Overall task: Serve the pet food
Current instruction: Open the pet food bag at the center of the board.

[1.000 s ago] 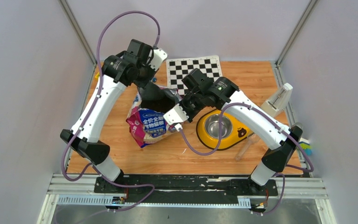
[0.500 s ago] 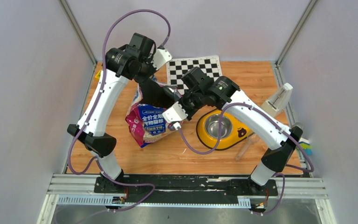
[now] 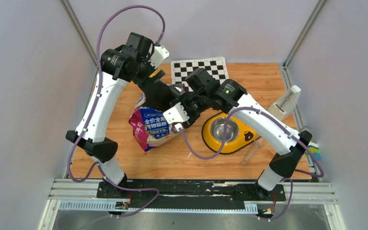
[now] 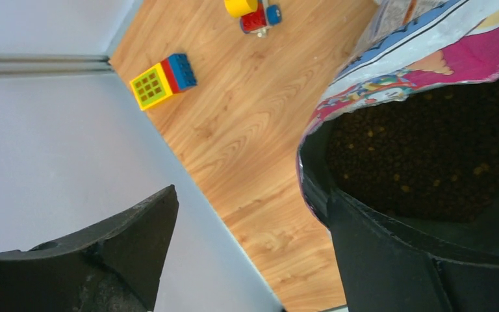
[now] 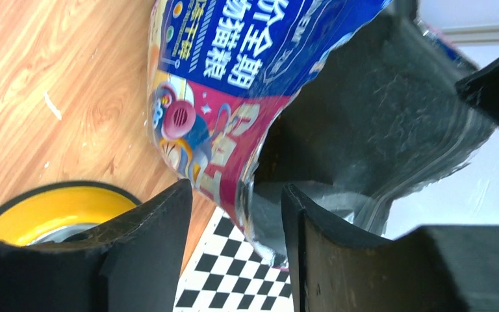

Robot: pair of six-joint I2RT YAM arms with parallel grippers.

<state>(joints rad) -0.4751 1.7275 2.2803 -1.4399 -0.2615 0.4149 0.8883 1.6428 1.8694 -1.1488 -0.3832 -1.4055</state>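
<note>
Bag (image 3: 153,127): stands on your surface (image 3: 172,160), mouth spread to expose kibble (image 4: 429,149). Left tool (image 4: 250,201): released wide. Right tool (image 5: 237,188): parted, rim loose between jaws.

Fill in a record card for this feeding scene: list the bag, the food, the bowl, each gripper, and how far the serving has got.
Bag: cat food bag on the table, mouth open, left of the bowl in the top view.
Food: kibble inside the bag.
Bowl: yellow double bowl; its visible steel cup looks empty.
Left arm: left gripper open, at the bag's mouth.
Right arm: right gripper open, bag edge between its fingers.
Stage: no kibble seen in the bowl yet.
</note>
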